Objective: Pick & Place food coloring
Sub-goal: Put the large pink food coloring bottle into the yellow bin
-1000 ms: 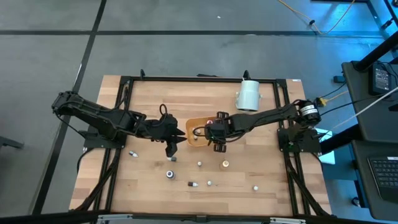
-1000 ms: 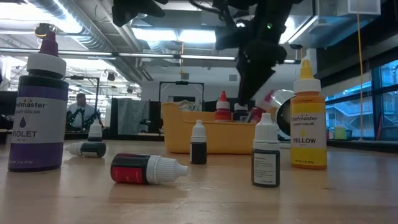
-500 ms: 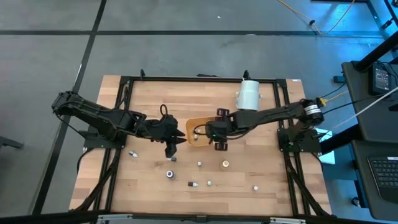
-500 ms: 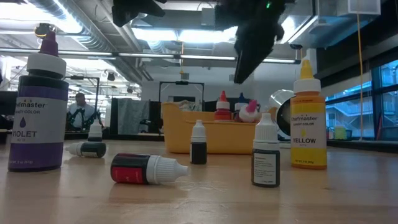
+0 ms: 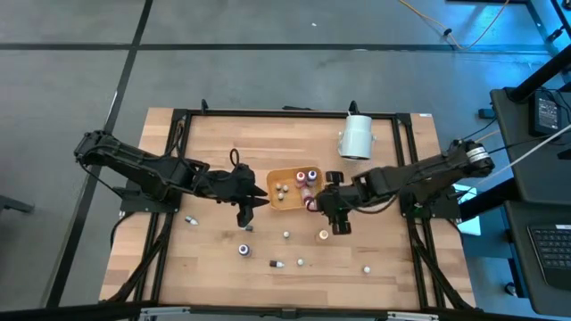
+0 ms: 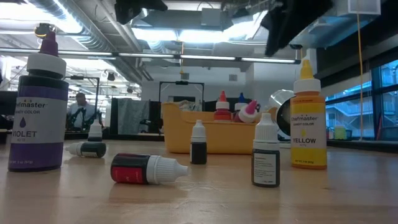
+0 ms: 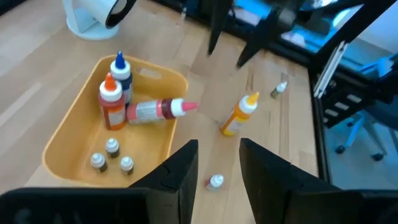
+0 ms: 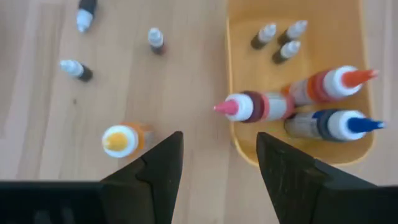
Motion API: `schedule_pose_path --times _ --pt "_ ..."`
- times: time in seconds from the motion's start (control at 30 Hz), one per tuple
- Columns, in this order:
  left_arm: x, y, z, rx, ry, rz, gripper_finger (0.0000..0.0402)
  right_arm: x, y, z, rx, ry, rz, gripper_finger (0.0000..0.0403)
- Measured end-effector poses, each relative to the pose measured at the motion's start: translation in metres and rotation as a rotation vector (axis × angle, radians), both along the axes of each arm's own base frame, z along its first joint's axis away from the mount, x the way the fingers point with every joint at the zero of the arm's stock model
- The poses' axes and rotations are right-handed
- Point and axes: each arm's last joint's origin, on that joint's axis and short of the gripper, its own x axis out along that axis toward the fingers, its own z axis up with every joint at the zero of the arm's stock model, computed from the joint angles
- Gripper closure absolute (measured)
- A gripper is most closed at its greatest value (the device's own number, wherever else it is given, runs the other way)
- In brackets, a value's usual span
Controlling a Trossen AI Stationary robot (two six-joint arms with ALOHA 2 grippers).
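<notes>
Right gripper (image 5: 338,217), fingers apart and empty (nothing carried), hangs mid-frame between tray (image 5: 272,201) and yellow bottle (image 5: 324,235), likely lining up. Left gripper (image 5: 250,203), also apart, waits left of tray.

The left gripper (image 7: 216,163) shows as two dark fingers (image 7: 176,171) with a gap between them, hanging over bare wood beside the orange tray (image 7: 68,134). In the tray, at about ten o'clock from the gripper, an orange-capped bottle (image 7: 111,104) and a blue-capped bottle (image 7: 120,72) stand upright and touching, and a red bottle with a pink tip (image 7: 158,109) lies across the tray's rim. Three small white-capped vials (image 7: 112,147) sit near the tray's nearer end. At one o'clock a yellow bottle (image 7: 239,115) stands on the table (image 7: 205,68); another small vial (image 7: 215,182) sits between the fingers. The other arm's gripper (image 7: 245,31) hangs at twelve o'clock, fingers spread. A white cylinder (image 7: 93,14) lies beyond the tray.
</notes>
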Motion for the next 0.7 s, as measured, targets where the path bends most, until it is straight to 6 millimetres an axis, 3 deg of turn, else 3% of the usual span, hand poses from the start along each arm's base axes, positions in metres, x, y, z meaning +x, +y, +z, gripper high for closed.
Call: schedule_pose_path --times 0.23,0.47,0.7 --pt "0.001 0.001 0.002 0.015 -0.032 0.036 0.0288 0.005 0.002 -0.035 -0.16 -0.117 0.077 0.0199" --pt "0.001 0.001 0.002 0.006 -0.031 0.037 0.0288 0.001 0.001 -0.056 -0.182 -0.057 0.11 0.0199" --pt "0.001 0.001 0.002 0.008 -0.026 0.037 0.0288 0.01 0.004 -0.076 -0.231 -0.012 0.158 0.0199"
